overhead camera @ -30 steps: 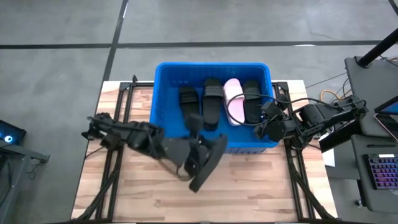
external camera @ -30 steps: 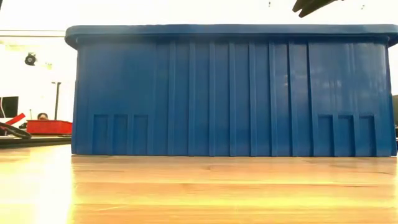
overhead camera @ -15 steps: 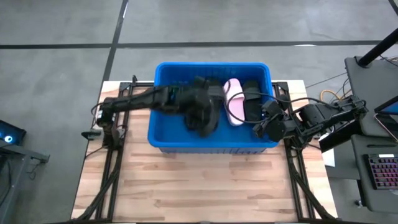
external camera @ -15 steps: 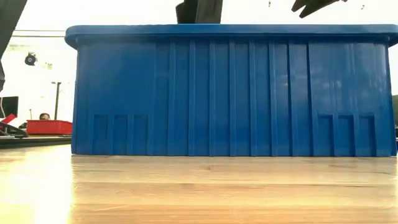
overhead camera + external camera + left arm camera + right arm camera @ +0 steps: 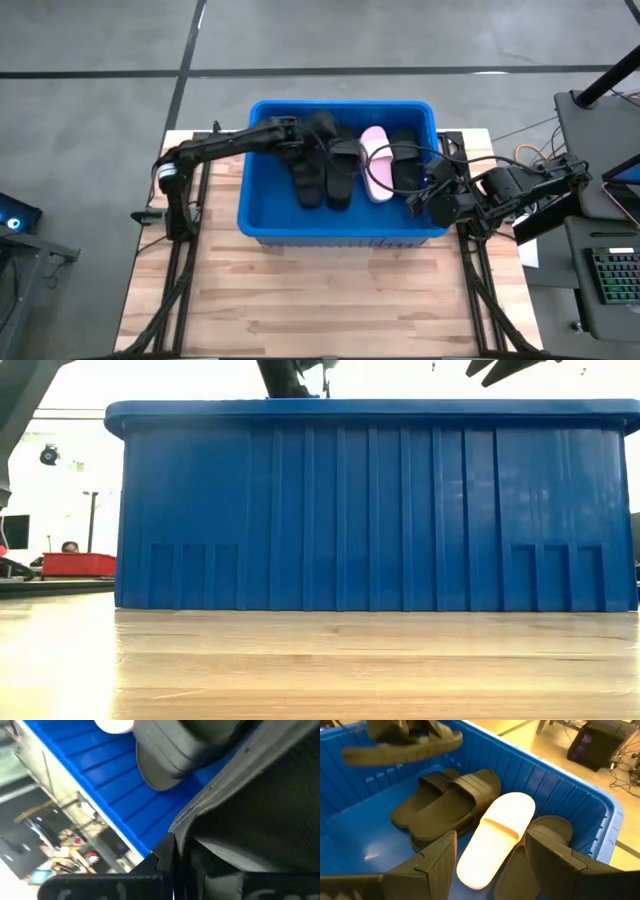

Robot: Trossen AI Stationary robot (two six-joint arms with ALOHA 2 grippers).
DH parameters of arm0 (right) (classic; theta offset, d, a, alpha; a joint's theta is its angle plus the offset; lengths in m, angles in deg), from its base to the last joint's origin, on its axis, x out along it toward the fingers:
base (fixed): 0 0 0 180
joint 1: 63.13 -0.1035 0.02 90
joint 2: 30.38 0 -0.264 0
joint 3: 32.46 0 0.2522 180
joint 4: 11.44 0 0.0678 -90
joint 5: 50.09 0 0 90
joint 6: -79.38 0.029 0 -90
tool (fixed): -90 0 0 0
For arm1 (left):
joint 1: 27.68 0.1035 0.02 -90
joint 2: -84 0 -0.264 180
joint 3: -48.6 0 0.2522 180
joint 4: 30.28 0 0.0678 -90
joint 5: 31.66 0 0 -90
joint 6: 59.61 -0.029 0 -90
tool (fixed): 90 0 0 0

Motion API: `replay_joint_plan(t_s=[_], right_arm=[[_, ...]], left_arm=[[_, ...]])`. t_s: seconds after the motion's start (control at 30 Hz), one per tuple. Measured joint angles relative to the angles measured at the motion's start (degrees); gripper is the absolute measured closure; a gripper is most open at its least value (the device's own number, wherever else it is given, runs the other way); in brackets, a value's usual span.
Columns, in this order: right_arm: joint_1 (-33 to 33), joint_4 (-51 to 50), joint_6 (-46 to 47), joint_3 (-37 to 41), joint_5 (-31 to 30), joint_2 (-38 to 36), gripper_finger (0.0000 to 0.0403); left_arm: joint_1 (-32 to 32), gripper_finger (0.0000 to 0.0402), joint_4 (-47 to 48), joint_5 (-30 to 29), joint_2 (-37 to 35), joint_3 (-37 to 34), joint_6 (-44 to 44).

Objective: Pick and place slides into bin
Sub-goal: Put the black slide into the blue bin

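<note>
The left gripper (image 5: 318, 128) hangs over the far part of the blue bin (image 5: 262, 205), clamped on a black slide (image 5: 402, 748) that it holds in the air, roughly level, above the slides lying on the bin floor. Directly below that held slide lie two more black slides (image 5: 447, 800) side by side, touching each other. Just beside them, toward the right gripper (image 5: 425, 200), lies a pale pink slide (image 5: 375, 160), strap up, and on its other side, closest to the right gripper, rests another black slide (image 5: 405, 165) against the pink one. The right gripper waits at the bin's right wall, near the front corner, its fingers (image 5: 437, 860) spread apart and holding nothing, pointed into the bin at the pink slide. In the low view only the bin's ribbed front wall shows, standing on the wooden table (image 5: 330, 300), with the arms reaching over its rim from above.
</note>
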Motion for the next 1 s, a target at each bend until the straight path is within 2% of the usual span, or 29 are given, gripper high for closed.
replay_joint_plan(t_s=[0.2,0.5,0.7,0.83,1.0], right_arm=[[0.0,0.0,0.4,0.0,-1.6,0.0,0.0179],[0.0,-0.1,0.5,0.0,-1.9,0.0,0.0179],[0.0,-0.2,0.5,0.0,-1.9,0.0,0.0179],[0.0,-0.3,0.5,0.0,-1.9,0.0,0.0179],[0.0,-0.3,0.5,0.0,-1.8,0.0,0.0179]], left_arm=[[2.5,0.0401,-12.4,0.1,-0.2,-8.4,-7.9],[3.4,0.0401,-15.2,0.6,-0.4,-17.4,-10.1],[3.4,0.0401,-28.6,-0.8,-0.4,-24.0,-17.5],[3.4,0.0402,-35.0,-1.1,-0.4,-26.6,-18.4],[3.7,0.0402,-35.8,-0.8,-0.4,-29.1,-21.5]])
